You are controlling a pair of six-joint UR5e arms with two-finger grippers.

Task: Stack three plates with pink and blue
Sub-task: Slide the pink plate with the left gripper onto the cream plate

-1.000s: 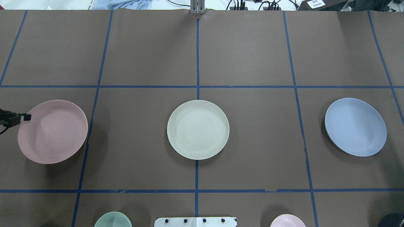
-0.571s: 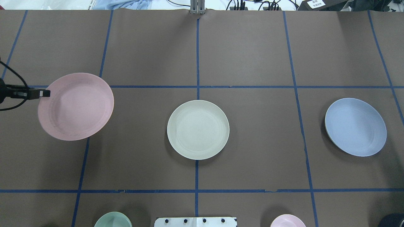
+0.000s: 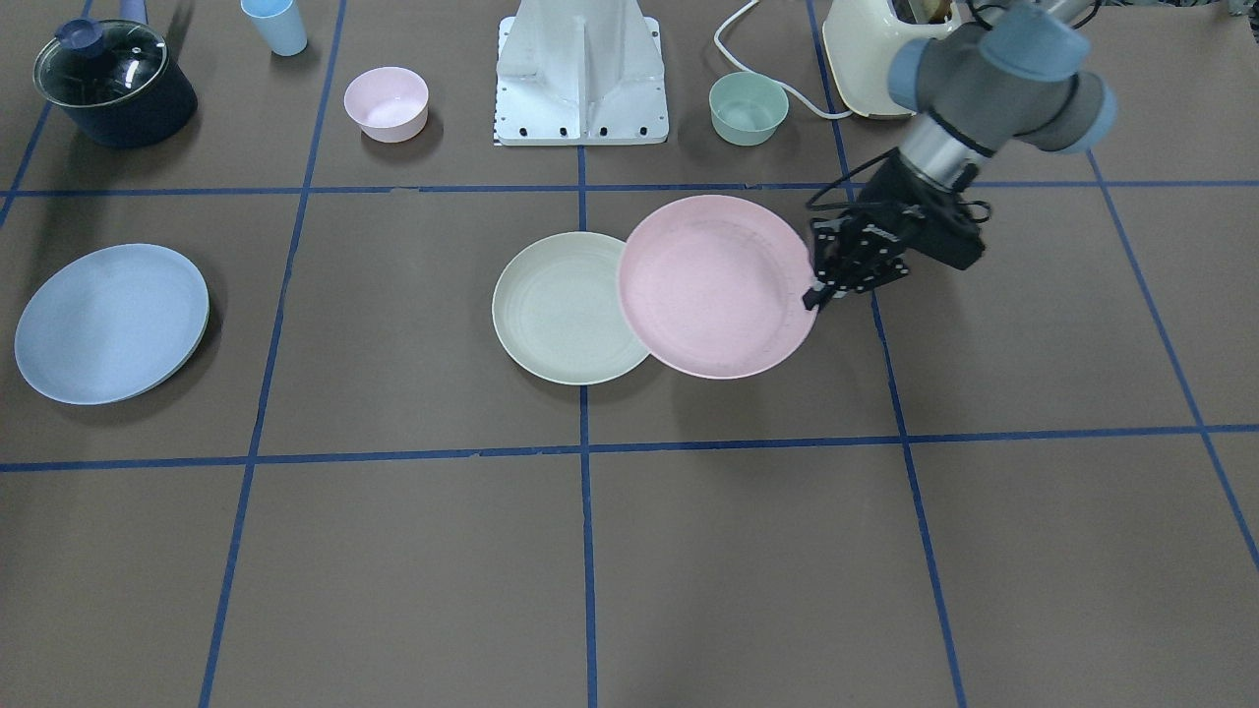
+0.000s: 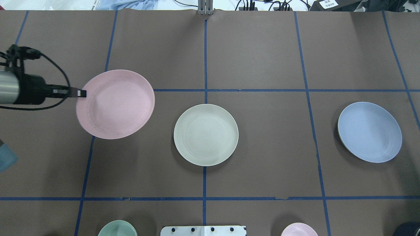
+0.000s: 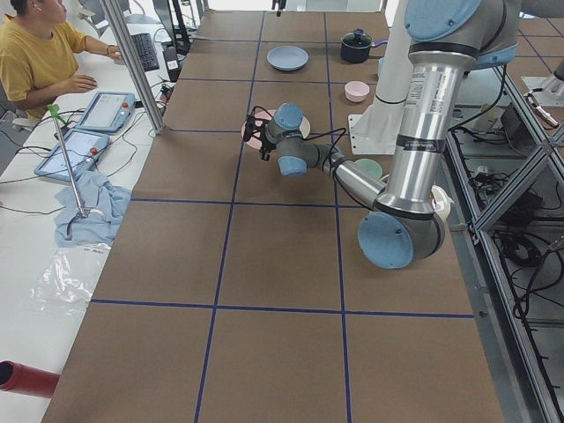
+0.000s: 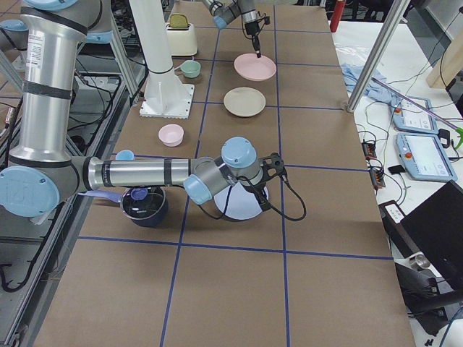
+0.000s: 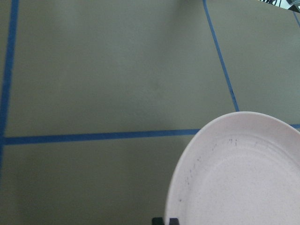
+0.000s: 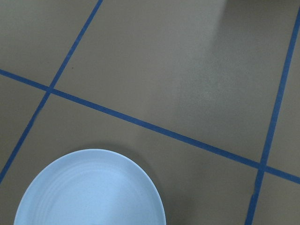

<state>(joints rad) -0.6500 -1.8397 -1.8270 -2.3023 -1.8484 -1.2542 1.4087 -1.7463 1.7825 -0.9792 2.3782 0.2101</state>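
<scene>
My left gripper (image 4: 82, 93) is shut on the left rim of the pink plate (image 4: 115, 104) and holds it level above the table. In the front-facing view the left gripper (image 3: 814, 295) holds the pink plate (image 3: 718, 287) so that it overlaps the edge of the cream plate (image 3: 561, 307). The cream plate (image 4: 206, 134) lies flat at the table's middle. The blue plate (image 4: 369, 131) lies at the right. My right gripper (image 6: 262, 191) shows only in the exterior right view, close by the blue plate (image 6: 242, 206); it is open.
Near the robot's base (image 3: 582, 74) stand a small pink bowl (image 3: 386, 102), a mint-green bowl (image 3: 749, 107), a dark lidded pot (image 3: 113, 84), a blue cup (image 3: 275, 25) and a cream appliance (image 3: 870, 49). An operator (image 5: 40, 53) sits beyond the table's far side.
My left gripper has lifted the pink plate and carried it away from the robot and to the right, towards the cream plate. The cream and blue plates have not moved.
</scene>
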